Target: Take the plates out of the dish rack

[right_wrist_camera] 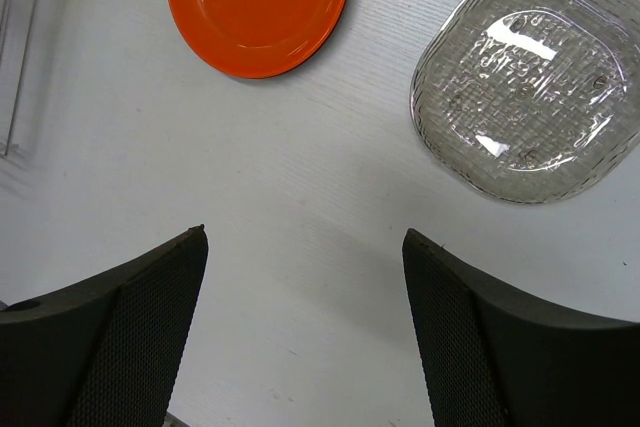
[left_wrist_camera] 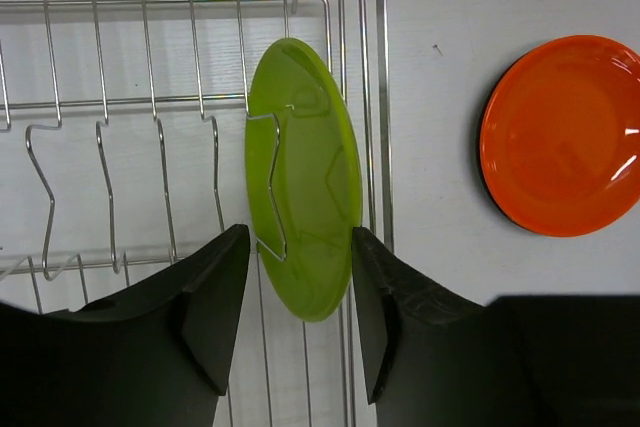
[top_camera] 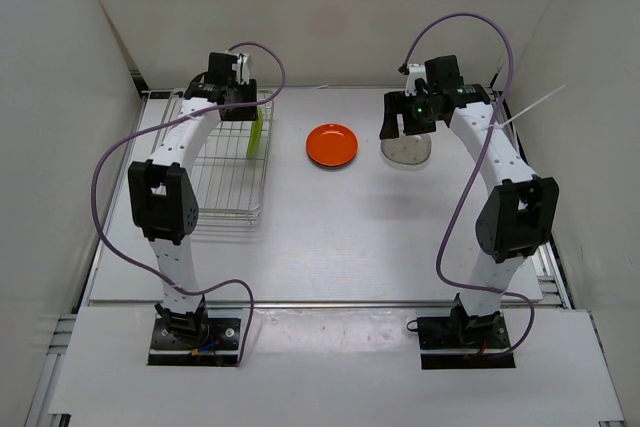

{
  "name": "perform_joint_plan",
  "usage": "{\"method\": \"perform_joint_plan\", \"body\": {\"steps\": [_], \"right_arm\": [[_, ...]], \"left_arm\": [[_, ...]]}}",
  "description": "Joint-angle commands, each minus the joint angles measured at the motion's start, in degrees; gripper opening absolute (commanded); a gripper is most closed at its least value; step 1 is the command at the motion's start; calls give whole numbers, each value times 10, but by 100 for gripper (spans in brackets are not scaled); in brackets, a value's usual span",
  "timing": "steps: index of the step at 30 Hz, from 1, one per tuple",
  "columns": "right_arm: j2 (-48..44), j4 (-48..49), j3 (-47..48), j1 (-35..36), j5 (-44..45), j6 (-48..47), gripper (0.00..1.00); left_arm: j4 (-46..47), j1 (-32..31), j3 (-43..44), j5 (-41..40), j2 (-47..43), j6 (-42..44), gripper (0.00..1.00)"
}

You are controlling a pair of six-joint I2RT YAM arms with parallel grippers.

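A lime green plate (left_wrist_camera: 305, 177) stands on edge in the right end of the silver wire dish rack (left_wrist_camera: 120, 97), also seen from above (top_camera: 256, 133). My left gripper (left_wrist_camera: 300, 237) straddles its upper rim. The right finger touches the plate and a small gap remains at the left finger. An orange-red plate (top_camera: 332, 144) lies flat on the table right of the dish rack (top_camera: 225, 182). A clear plate (right_wrist_camera: 525, 82) lies flat further right. My right gripper (right_wrist_camera: 305, 237) hovers open over bare table near the clear plate, holding nothing.
The rack's upright wire prongs (left_wrist_camera: 105, 187) stand left of the green plate, with no plate between them. White walls close in on both sides and the back of the table (top_camera: 350, 237). Purple cables (top_camera: 110, 162) loop off both arms.
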Motion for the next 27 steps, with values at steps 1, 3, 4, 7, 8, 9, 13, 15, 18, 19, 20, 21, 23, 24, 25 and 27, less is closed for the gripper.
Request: {"method": "perform_joint_plan", "body": {"steps": [1,3,4,7,8,9,13,15,18,19,20,21,23,24,25,27], "right_arm": [[-28,5,-5,-3,-15,-3,82],[-28,5,-5,-3,-15,-3,82],[-28,5,-5,-3,-15,-3,82],[-28,5,-5,-3,-15,-3,81],[-28,5,-5,-3,-15,-3,81],[-28,5,-5,-3,-15,-3,81],[-28,5,-5,-3,-20,-3,81],[-28,5,-5,-3,-25,2,81],[-28,5,-5,-3,-25,3,81],[-28,5,-5,-3,-25,3,81],[-28,5,-5,-3,-25,3,81],[-28,5,-5,-3,-25,3,81],[-28,5,-5,-3,-25,3,81],[-28,5,-5,-3,-25,3,81],[-28,5,-5,-3,-25,3,81],[-28,5,-10,-3,-25,3,81]], "left_arm": [[8,-3,23,-17,11,-6,56],[8,-9,23,-17,11,-6,56],[8,-9,23,-17,11,-6,56],[8,-9,23,-17,16,-6,61],[8,-9,23,-17,16,-6,62],[8,-9,23,-17,16,-6,62],[8,-15,23,-17,16,-6,55],[8,-15,16,-22,22,-6,47],[8,-15,10,-22,27,-6,38],[8,-15,10,-22,27,-6,30],[8,-15,10,-22,27,-6,27],[8,-15,10,-22,27,-6,24],[2,-15,16,-22,27,-11,14],[2,-15,16,-22,27,-18,11],[2,-15,16,-17,27,-18,11],[2,-15,23,-17,27,-31,11]]}}
